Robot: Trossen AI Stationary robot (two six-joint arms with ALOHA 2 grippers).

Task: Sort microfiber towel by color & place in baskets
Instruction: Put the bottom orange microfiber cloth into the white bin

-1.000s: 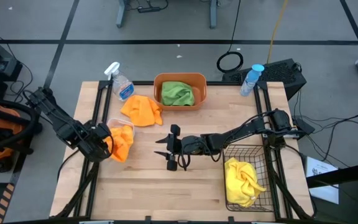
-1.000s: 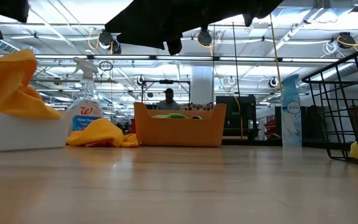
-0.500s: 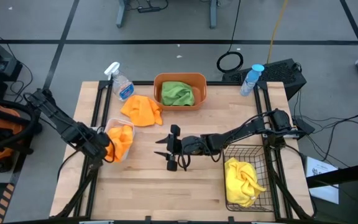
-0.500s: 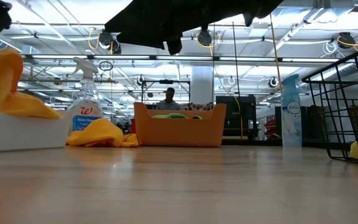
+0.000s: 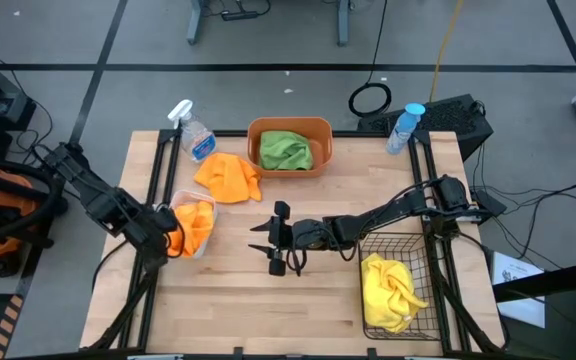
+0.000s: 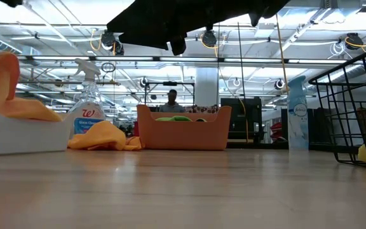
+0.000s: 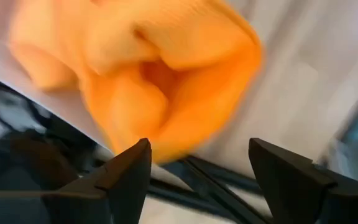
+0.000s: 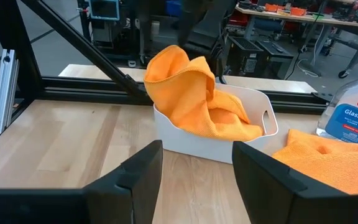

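An orange towel (image 5: 196,225) is sitting heaped in the white bin (image 8: 253,134) by the table's left edge, the left gripper (image 7: 194,171) hanging spread and empty beside it. The drop looks done; next comes the second orange towel (image 5: 228,178), lying near the orange tub (image 5: 289,127). The right gripper (image 5: 276,240) is waiting parted mid-table, open board around it.

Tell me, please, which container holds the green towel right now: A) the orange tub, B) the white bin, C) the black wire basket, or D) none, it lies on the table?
A: the high view shows the green towel inside the orange tub, while the white bin holds an orange towel and the black wire basket a yellow one.
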